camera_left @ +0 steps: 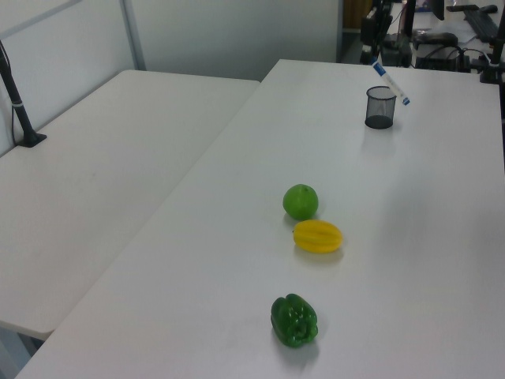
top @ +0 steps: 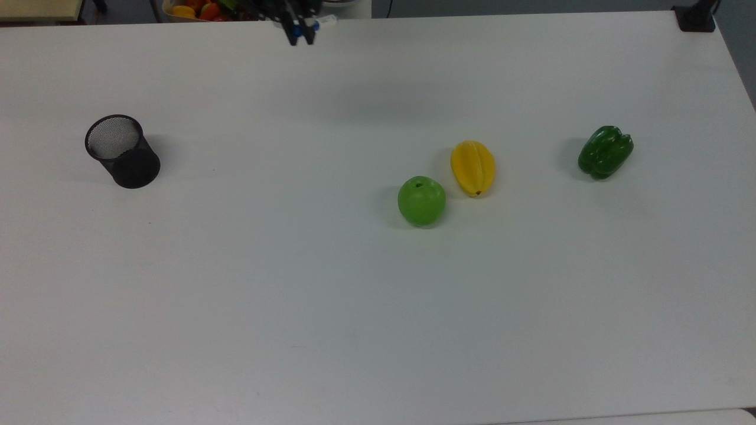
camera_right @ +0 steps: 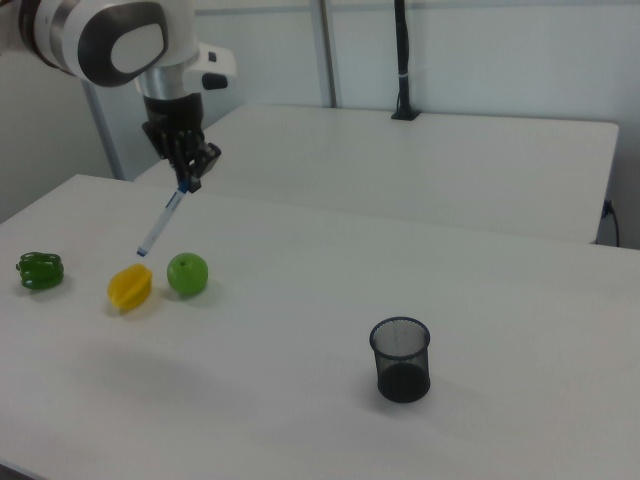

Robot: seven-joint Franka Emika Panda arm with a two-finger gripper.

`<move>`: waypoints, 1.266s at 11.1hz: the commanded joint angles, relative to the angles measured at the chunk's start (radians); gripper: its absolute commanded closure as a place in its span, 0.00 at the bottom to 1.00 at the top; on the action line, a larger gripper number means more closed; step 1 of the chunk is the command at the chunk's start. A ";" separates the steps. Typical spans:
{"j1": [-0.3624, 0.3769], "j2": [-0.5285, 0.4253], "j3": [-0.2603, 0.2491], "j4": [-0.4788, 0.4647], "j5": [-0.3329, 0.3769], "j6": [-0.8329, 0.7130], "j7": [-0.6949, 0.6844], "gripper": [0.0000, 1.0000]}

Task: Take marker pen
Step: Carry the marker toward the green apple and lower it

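Marker pen (camera_right: 160,224) held up in the air
It's clamped at its blue end by the gripper (camera_right: 189,180); it's hung tilted above the table (camera_right: 300,400).

Even, diffuse overhead light leaves the white desk (top: 295,283) bright without glare. The round green apple (top: 422,200), ribbed yellow fruit (top: 473,167), dark green pepper (top: 605,151) and black mesh cup (top: 123,151) cast faint soft shadows. The dark tool (top: 299,34) looks slightly smeared in the top view.
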 commanded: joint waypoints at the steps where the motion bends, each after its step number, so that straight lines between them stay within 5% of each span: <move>1: 0.021 0.053 0.082 -0.053 -0.009 0.035 0.035 1.00; 8: 0.055 0.131 0.152 -0.251 -0.187 0.320 0.075 1.00; 14: 0.054 0.218 0.152 -0.334 -0.241 0.553 0.072 1.00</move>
